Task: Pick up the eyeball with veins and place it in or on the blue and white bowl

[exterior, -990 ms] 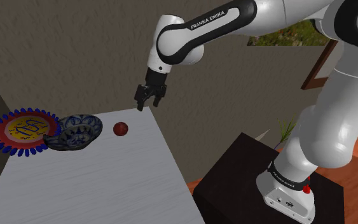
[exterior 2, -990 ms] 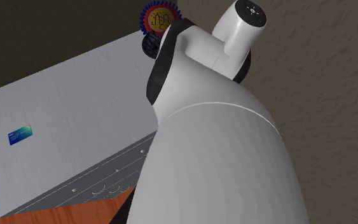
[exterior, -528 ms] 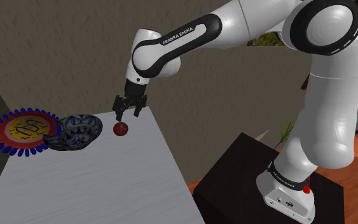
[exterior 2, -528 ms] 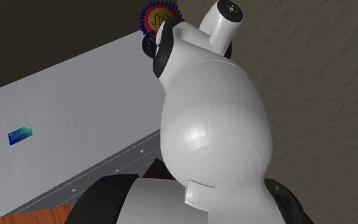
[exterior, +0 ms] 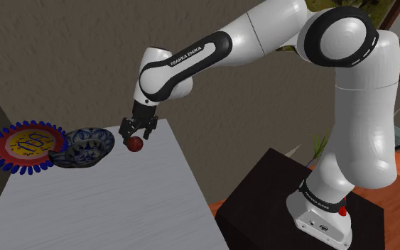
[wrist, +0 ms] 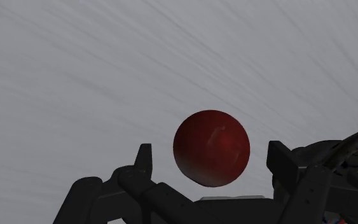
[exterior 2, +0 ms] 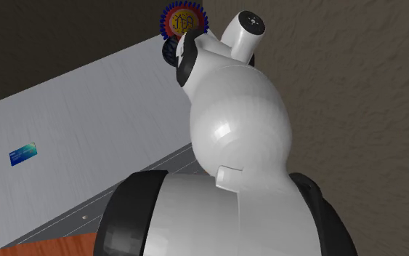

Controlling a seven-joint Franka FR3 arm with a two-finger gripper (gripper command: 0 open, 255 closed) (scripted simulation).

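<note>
A blue-rimmed red-and-yellow plate (exterior: 22, 145) and a blue card (exterior 2: 22, 154) lie on the grey table (exterior: 120, 206).

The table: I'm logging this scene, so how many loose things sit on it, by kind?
Ball, dark red: 1
Bowl, blue and white: 1
Plate, blue-fringed: 1
Card, blue: 1
Total: 4

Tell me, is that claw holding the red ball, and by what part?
Nothing is held. The claw has its fingers apart on either side of the dark red ball, not touching it.
</note>
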